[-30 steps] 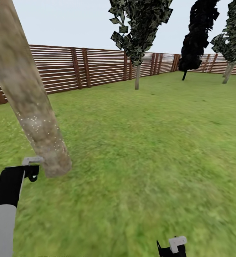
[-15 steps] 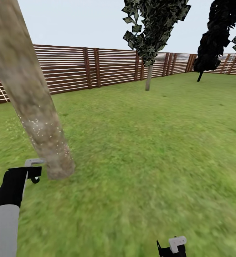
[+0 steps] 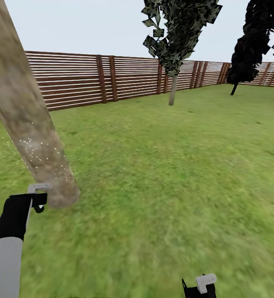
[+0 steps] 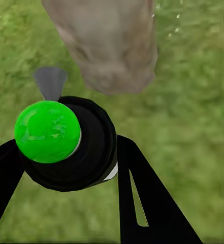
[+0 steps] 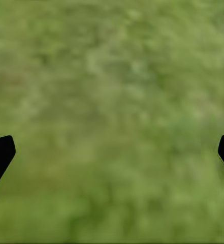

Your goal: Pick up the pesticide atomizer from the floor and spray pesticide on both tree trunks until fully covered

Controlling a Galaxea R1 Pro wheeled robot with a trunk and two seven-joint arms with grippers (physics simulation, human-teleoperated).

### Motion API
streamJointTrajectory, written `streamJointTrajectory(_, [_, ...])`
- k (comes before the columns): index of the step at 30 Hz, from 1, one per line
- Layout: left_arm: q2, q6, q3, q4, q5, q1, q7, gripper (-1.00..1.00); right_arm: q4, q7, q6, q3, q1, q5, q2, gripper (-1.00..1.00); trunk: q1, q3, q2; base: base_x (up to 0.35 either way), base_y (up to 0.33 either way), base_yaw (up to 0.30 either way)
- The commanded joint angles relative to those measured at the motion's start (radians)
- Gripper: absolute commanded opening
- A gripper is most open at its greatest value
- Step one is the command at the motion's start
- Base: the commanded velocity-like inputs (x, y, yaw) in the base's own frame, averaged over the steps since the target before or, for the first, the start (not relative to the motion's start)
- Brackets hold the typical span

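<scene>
A thick, pale grey-brown mottled tree trunk (image 3: 29,124) leans across the left of the head view, with white specks on its lower part. The same trunk's base (image 4: 109,51) stands on the lawn just beyond the bottle in the left wrist view. My left gripper (image 4: 71,147) is shut on the pesticide atomizer (image 4: 66,147), a dark round bottle with a bright green top and a grey nozzle (image 3: 38,187) that points at the foot of the trunk. My right gripper (image 5: 112,152) hangs open over bare grass, its black fingertips (image 5: 0,152) far apart.
Green lawn (image 3: 174,186) stretches ahead to a brown slatted fence (image 3: 79,78). A tree with a dark mottled crown and thin pale trunk (image 3: 172,89) stands by the fence. A black narrow tree (image 3: 248,41) is at the far right.
The whole view has swung: the far trees shifted right in the picture, then the near trunk slid slightly left. Both arms keep their place in the picture, and the left gripper still holds the atomizer.
</scene>
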Motion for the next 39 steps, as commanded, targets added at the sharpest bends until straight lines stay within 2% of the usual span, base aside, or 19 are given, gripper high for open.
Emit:
streamJointTrajectory(1, [0.0, 0.0, 0.001, 0.0, 0.0, 0.0, 0.0, -1.0, 0.0, 0.0, 0.0, 0.0, 0.0, 0.0, 0.0, 1.0, 0.0, 0.0, 0.0, 0.086, -0.265, 0.256])
streamJointTrajectory(4, [0.001, 0.0, 0.003, 0.002, 0.002, 0.0, 0.0, -1.0, 0.0, 0.0, 0.0, 0.0, 0.0, 0.0, 0.0, 1.0, 0.0, 0.0, 0.0, 0.197, -0.215, 0.273])
streamJointTrajectory(8, [0.014, -0.002, 0.01, 0.025, 0.0, 0.001, 0.002, -1.0, 0.0, 0.0, 0.0, 0.0, 0.0, 0.0, 0.0, 1.0, 0.0, 0.0, 0.0, 0.273, -0.151, 0.271])
streamJointTrajectory(12, [0.002, -0.003, 0.003, 0.049, 0.003, 0.001, 0.003, -1.0, 0.0, 0.0, 0.0, 0.0, 0.0, 0.0, 0.0, 1.0, 0.0, 0.0, 0.0, 0.305, -0.097, 0.069])
streamJointTrajectory(16, [0.001, -0.007, 0.005, 0.082, 0.007, 0.001, 0.003, -1.0, 0.0, 0.0, 0.0, 0.0, 0.0, 0.0, 0.0, 1.0, 0.0, 0.0, 0.0, 0.312, -0.086, 0.002])
streamJointTrajectory(18, [0.009, -0.039, 0.013, 0.097, 0.004, 0.017, 0.006, -1.0, 0.0, -0.001, 0.0, 0.0, 0.0, 0.001, 0.0, 1.0, 0.0, 0.0, 0.0, 0.273, -0.08, 0.0])
streamJointTrajectory(20, [0.011, -0.106, 0.04, 0.101, 0.005, 0.055, 0.02, -1.0, 0.0, -0.001, 0.0, 0.0, 0.0, 0.001, 0.0, 1.0, 0.0, 0.0, 0.0, 0.096, -0.028, 0.088])
streamJointTrajectory(21, [0.006, -0.186, 0.054, 0.106, 0.006, 0.082, 0.062, -1.0, 0.0, -0.001, 0.0, 0.0, 0.0, 0.001, 0.0, 1.0, 0.0, 0.0, 0.0, 0.017, -0.005, 0.239])
streamJointTrajectory(22, [0.003, -0.205, 0.057, 0.107, 0.008, 0.092, 0.091, -1.0, 0.0, -0.002, 0.0, 0.0, 0.0, 0.001, 0.0, 1.0, 0.0, 0.0, 0.0, 0.009, -0.003, 0.257])
streamJointTrajectory(23, [-0.002, -0.225, 0.06, 0.142, 0.012, 0.101, 0.125, -1.0, 0.0, -0.002, 0.0, 0.0, 0.0, 0.001, 0.0, 1.0, 0.0, 0.0, 0.0, 0.003, -0.001, 0.27])
streamJointTrajectory(26, [-0.005, -0.291, 0.061, 0.216, 0.012, 0.105, 0.145, -1.0, 0.0, -0.002, 0.0, 0.0, 0.0, 0.001, 0.0, 1.0, 0.0, 0.0, 0.0, 0.001, 0.0, 0.275])
streamJointTrajectory(28, [-0.007, -0.302, 0.061, 0.211, 0.014, 0.106, 0.138, -1.0, 0.0, -0.002, 0.0, 0.0, 0.0, 0.001, 0.0, 1.0, 0.0, 0.0, 0.0, 0.0, 0.0, 0.146])
streamJointTrajectory(31, [-0.028, -0.308, 0.058, 0.202, 0.03, 0.106, 0.144, -1.0, 0.0, -0.002, 0.001, 0.0, 0.0, 0.001, 0.0, 1.0, 0.0, 0.0, 0.0, 0.0, -0.094, 0.023])
streamJointTrajectory(39, [-0.032, -0.305, 0.056, 0.199, 0.032, 0.106, 0.147, -1.0, 0.0, -0.003, 0.0, 0.0, 0.0, 0.0, -0.001, 1.0, 0.0, 0.0, 0.0, 0.053, -0.263, 0.023])
